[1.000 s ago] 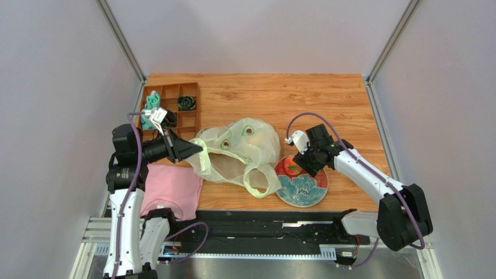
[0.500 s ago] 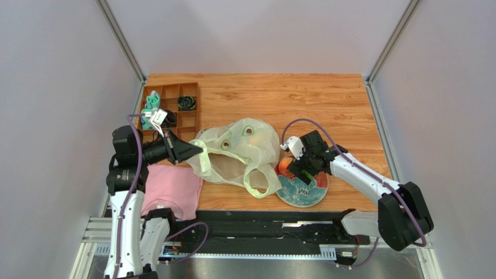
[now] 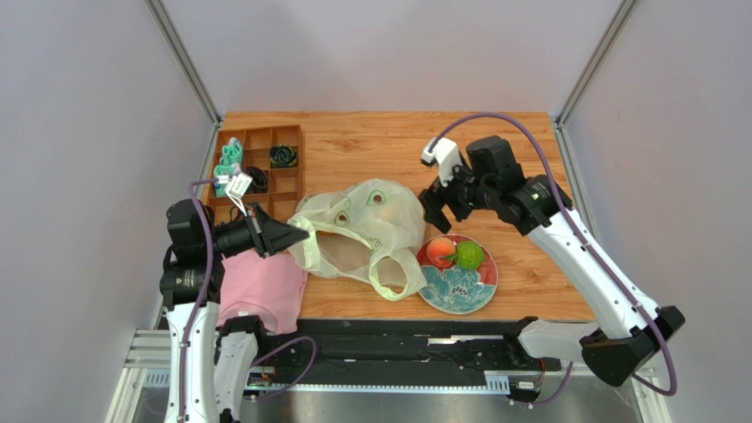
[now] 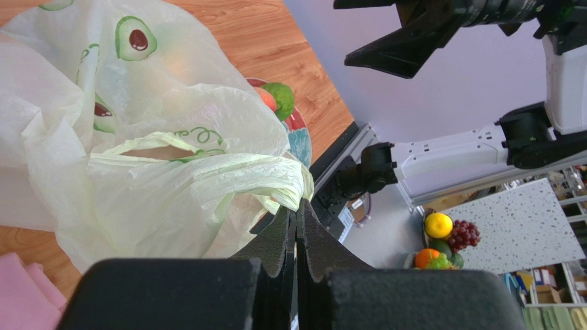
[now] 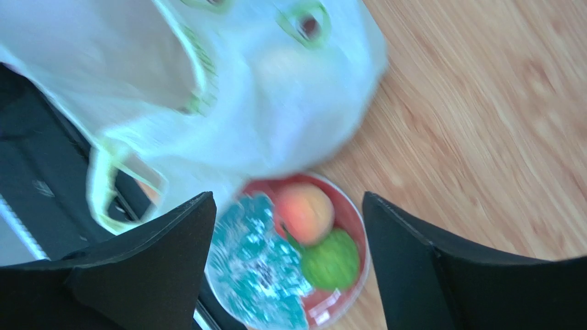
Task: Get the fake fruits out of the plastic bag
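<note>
The plastic bag (image 3: 362,231) lies crumpled mid-table, pale yellow-green with avocado prints. My left gripper (image 3: 296,236) is shut on its left rim, and in the left wrist view the fingertips (image 4: 297,206) pinch a bunched fold of the bag (image 4: 138,137). A faint orange shape (image 4: 176,65) shows through the film. A peach (image 3: 439,251) and a bumpy green ball (image 3: 469,256) rest side by side on the plate (image 3: 459,289). My right gripper (image 3: 444,210) hovers open and empty above the plate's far edge. The right wrist view shows the peach (image 5: 304,210) and green ball (image 5: 332,260) below the spread gripper (image 5: 287,199).
A wooden compartment tray (image 3: 261,141) with teal and dark items sits at the back left. A pink cloth (image 3: 260,286) lies at the near left under my left arm. The bag's handle loop (image 3: 393,278) drapes beside the plate.
My right gripper has opened and risen from the plate toward the back, leaving the green ball next to the peach. The left gripper has kept its hold on the bag's rim.
</note>
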{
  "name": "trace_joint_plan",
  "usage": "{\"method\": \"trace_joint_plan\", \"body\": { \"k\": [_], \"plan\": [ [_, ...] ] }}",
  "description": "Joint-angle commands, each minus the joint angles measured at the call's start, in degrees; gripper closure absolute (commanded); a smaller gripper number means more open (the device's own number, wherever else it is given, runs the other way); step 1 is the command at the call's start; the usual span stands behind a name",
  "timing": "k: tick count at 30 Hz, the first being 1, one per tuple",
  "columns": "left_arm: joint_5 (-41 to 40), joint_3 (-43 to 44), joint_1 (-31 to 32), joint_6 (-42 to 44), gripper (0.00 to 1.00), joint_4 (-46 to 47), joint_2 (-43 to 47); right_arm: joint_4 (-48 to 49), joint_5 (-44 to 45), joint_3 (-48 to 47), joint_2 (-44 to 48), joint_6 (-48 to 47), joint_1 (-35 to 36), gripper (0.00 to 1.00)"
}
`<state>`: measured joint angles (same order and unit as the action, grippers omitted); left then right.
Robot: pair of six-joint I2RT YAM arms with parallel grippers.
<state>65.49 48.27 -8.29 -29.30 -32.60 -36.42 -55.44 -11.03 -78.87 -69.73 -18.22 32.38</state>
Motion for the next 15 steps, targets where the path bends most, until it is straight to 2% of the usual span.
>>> {"method": "trace_joint_plan", "body": {
  "k": [1, 6, 7, 10, 15],
  "plan": [
    [2.3, -0.4, -0.4, -2.0, 1.0, 2.5, 1.1, 3.2, -7.0, -7.1, -9.5, 9.1, 9.2, 0.26],
    [3.0, 2.3, -0.5, -2.7, 1.0, 2.4, 1.4, 4.2, -12.0, -15.0, -23.1, 10.9, 17.2, 0.55],
    [3.2, 2.7, -0.4, -2.4, 1.0, 2.0, 1.3, 4.5, -12.8, -16.1, -24.9, 11.9, 17.6, 0.66],
    [3.3, 4.6, -0.4, -0.9, 1.0, -0.4, 2.1, 4.5, -13.4, -21.0, -32.6, 16.4, 18.3, 0.79],
    [2.7, 7.6, -0.5, -0.5, 1.0, -1.5, 1.8, 4.7, -15.6, -24.7, -37.8, 20.8, 19.3, 0.86]
  ]
}}
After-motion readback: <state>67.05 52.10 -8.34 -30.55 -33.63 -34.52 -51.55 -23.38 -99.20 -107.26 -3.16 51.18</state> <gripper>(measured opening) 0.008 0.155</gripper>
